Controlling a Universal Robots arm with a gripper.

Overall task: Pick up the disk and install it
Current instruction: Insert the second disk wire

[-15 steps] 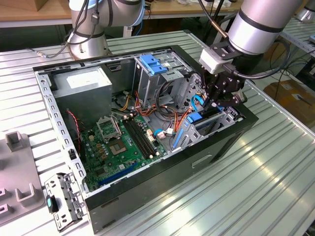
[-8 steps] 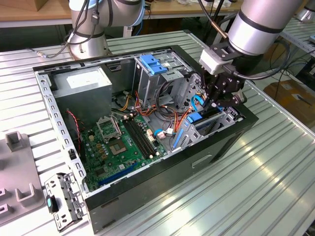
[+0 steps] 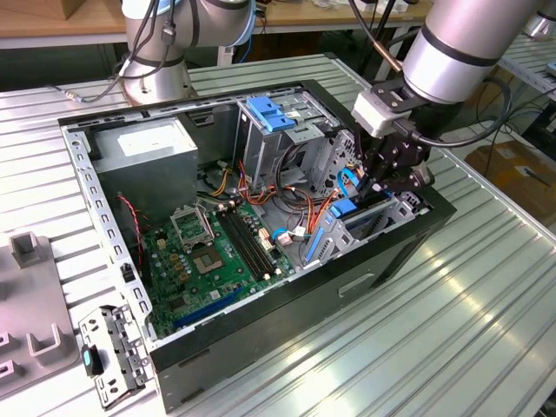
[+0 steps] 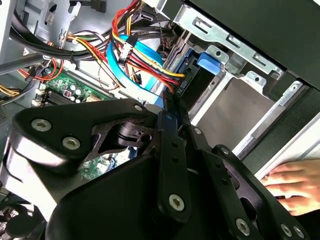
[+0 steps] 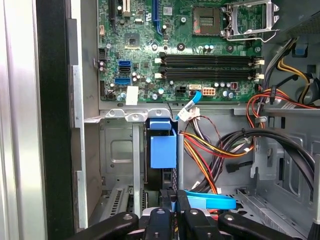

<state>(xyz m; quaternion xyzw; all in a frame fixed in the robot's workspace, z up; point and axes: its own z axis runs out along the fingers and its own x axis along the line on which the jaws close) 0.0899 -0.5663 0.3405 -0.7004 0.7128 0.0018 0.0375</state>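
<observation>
Disk [image 5: 162,150] stands on edge in the drive bay [image 5: 117,165] at the computer case's [image 3: 261,347] front corner, mostly hidden, its blue rail showing. Pincer [image 5: 174,202] is closed on the disk's edge, black linkage blocking the contact. Case rests on the tabletop [image 3: 434,330]; a hand [image 4: 292,182] is near its outer wall.

Our arm: silver tube, black gripper

We see a silver-grey arm [image 3: 460,43] with a black band and black cables, a white wrist block [image 3: 380,111], and a black gripper [image 3: 388,174] of bolted linkage plates with silver screw heads [image 4: 175,201].
</observation>
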